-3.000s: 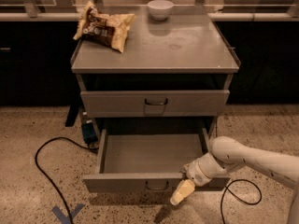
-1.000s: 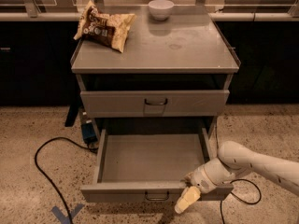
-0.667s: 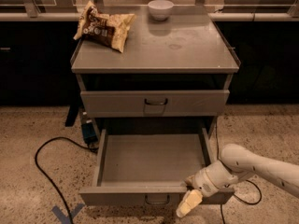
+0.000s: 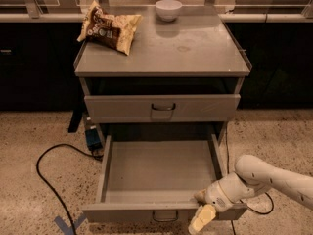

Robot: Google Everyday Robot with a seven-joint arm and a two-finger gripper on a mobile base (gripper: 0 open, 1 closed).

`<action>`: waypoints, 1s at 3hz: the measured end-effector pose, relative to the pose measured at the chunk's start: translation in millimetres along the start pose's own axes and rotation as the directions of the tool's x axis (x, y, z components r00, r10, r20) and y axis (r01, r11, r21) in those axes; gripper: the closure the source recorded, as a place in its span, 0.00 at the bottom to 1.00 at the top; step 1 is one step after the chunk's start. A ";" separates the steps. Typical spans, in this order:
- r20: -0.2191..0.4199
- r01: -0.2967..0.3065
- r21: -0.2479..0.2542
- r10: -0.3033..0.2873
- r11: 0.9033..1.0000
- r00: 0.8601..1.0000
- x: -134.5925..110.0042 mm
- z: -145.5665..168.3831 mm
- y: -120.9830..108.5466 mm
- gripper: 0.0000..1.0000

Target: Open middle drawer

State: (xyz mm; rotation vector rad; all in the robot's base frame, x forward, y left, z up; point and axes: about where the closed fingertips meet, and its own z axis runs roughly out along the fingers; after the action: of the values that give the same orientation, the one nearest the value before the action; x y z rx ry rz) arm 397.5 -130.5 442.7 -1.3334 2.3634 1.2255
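Note:
The middle drawer [image 4: 159, 173] of the grey metal cabinet stands pulled far out, showing its plain shallow grey tray, which holds nothing. Its low front panel with a small dark wire handle [image 4: 164, 215] is near the bottom edge of the camera view. My gripper [image 4: 201, 210] is at the right part of that front panel, right of the handle, touching the panel's top rim. The white arm [image 4: 274, 177] reaches in from the right. The drawer above [image 4: 161, 107] is shut.
A chip bag [image 4: 108, 28] and a white bowl [image 4: 168, 9] lie on the cabinet top [image 4: 195, 48]. A black cable [image 4: 46, 173] loops on the speckled floor at left by a blue box [image 4: 92, 137]. Blue tape [image 4: 66, 225] marks the floor at lower left.
The middle drawer has slid further out toward the camera. My gripper has moved outward with its front panel.

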 end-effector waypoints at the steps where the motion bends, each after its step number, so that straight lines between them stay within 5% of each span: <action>1: -0.009 0.029 -0.043 -0.030 0.999 1.000 5.8 8.3 11.8 0.00; 3: -0.016 0.046 -0.071 -0.048 0.996 0.999 9.5 10.2 21.5 0.00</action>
State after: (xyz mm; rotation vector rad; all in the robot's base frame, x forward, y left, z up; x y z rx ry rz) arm 372.8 -123.5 443.8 -1.4187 2.3069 1.3007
